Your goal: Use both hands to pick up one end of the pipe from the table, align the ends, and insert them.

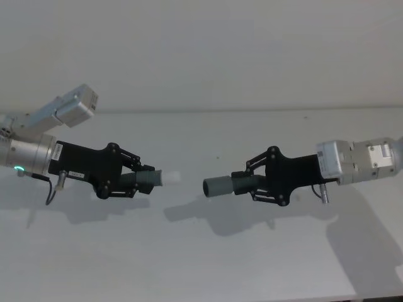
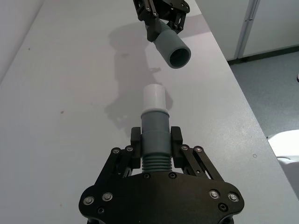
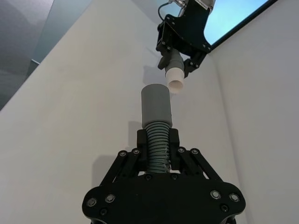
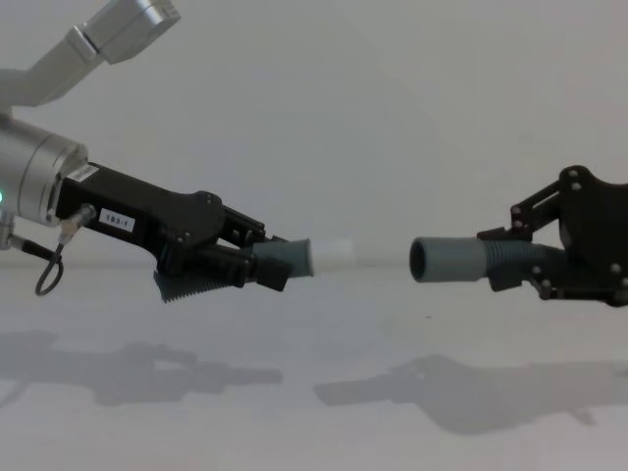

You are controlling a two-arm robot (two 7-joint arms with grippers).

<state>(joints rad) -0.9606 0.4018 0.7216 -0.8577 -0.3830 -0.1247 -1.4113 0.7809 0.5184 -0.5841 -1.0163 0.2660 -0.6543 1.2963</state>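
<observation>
The left gripper (image 1: 142, 178) is clamped on the left pipe (image 2: 154, 135) just past its ribs, leaving the white tip (image 2: 154, 98) jutting free towards the middle; the right gripper (image 1: 247, 182) is closed the same way on the ribs of the right pipe (image 3: 158, 140), so its open socket (image 2: 179, 57) faces that tip; both pipes hang clear above the table (image 1: 208, 258), which gives room to steer; the ends stand near but apart, and the socket looks slightly off the tip's line, so I judge aligning comes before inserting.
</observation>
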